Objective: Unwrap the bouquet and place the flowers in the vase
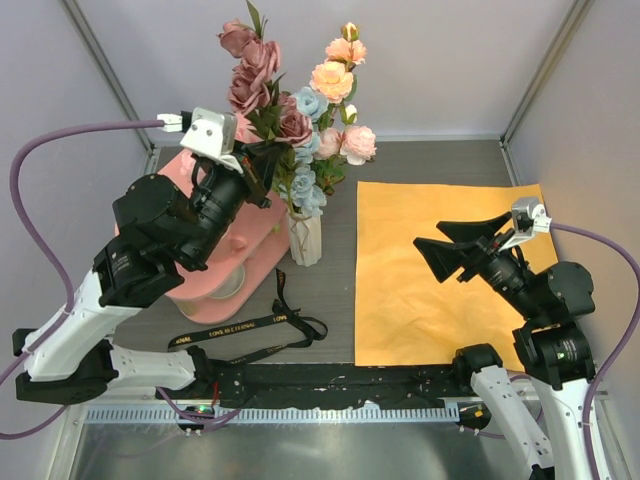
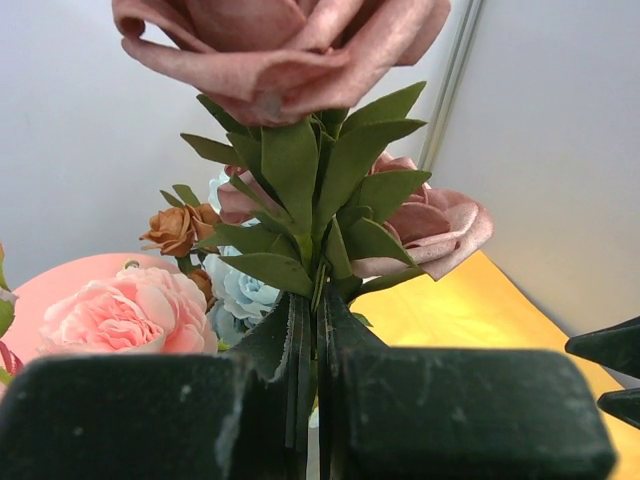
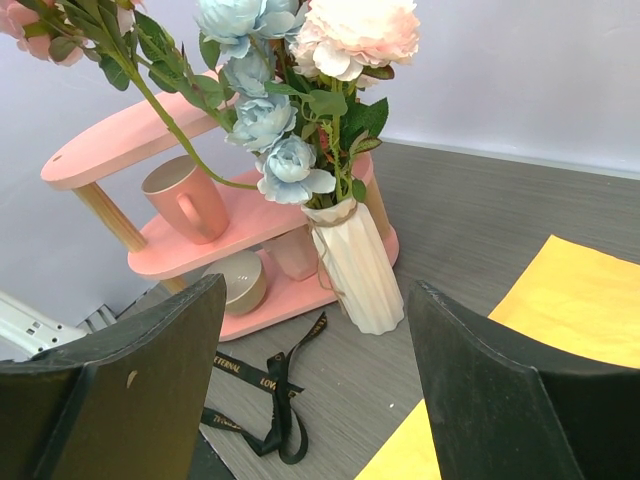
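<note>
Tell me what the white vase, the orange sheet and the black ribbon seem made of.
The vase looks like matte ceramic: rigid white ribs, faint sheen. The orange sheet seems thin paper, lying flat with crisp edges. The black ribbon looks like printed fabric, limp and looped.

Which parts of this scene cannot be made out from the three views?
- Vase mouth: top and right wrist views, covered by the flowers.
- Lower end of the mauve rose stem: left wrist view, behind the shut left jaws.
- Ribbon lettering: top view, too small.
- Pink shelf lower level: top view, under the left arm.
</note>
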Action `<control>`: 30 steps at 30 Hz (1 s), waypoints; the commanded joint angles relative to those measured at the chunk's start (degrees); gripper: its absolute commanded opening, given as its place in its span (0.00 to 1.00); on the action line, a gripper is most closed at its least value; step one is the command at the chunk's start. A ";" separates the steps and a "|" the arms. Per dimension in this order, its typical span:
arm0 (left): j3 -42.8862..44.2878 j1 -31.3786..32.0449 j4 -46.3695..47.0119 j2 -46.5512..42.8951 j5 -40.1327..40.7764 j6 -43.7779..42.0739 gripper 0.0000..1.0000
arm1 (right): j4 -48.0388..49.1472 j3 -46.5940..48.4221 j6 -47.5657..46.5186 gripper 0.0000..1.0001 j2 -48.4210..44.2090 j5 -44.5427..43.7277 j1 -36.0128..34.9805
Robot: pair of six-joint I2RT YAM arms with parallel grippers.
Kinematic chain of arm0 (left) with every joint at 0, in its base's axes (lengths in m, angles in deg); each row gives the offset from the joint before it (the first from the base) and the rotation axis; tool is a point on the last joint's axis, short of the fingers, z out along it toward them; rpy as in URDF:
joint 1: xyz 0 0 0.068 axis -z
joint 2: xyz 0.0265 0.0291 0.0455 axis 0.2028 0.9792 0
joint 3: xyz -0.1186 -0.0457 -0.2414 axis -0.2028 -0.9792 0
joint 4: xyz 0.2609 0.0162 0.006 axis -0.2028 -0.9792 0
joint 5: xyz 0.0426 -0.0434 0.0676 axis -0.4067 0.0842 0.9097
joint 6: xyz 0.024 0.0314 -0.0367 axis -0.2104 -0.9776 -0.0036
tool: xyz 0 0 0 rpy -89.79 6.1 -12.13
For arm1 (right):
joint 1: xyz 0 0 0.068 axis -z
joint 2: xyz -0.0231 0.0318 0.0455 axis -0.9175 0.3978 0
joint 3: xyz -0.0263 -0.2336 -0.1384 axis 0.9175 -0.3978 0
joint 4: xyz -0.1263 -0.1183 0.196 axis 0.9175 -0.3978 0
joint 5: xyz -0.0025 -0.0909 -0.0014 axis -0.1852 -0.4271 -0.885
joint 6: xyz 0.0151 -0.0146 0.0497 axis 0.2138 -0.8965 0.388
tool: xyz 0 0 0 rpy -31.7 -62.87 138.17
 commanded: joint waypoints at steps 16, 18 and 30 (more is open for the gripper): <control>-5.52 -4.58 12.35 1.06 2.24 0.66 0.00 | 1.21 0.18 -0.22 0.79 -1.06 -0.78 -0.27; -6.66 -5.29 13.32 1.06 2.41 0.66 0.00 | 1.13 0.18 -0.31 0.79 -1.06 -0.87 -0.27; -13.87 -7.67 17.62 1.32 11.29 0.48 0.00 | 1.30 -0.52 -0.31 0.79 -0.89 -1.04 -0.27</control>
